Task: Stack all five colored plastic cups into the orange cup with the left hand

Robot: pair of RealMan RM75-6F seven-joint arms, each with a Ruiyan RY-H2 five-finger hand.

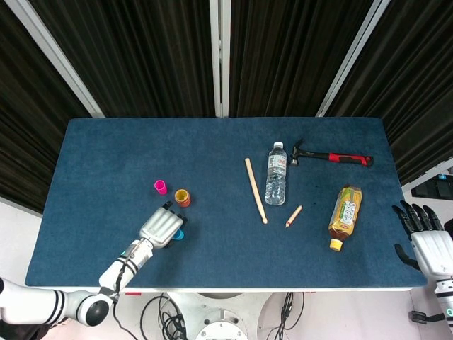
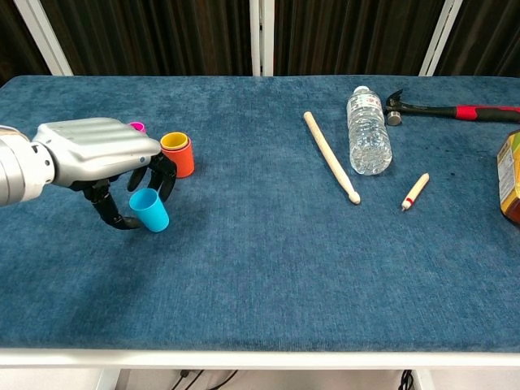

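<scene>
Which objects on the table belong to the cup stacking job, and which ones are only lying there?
Part of the job:
blue cup, tilted in the left hand
orange cup, a yellow cup inside it
pink cup

Just lying about:
wooden stick
water bottle
hammer
pencil
tea bottle

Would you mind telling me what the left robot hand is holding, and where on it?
The left robot hand grips the blue cup by its side wall, tilting it.

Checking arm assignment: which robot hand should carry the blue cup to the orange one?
Left. The left robot hand already grips the blue cup beside the orange cup; the right robot hand is off the table's right edge.
</scene>
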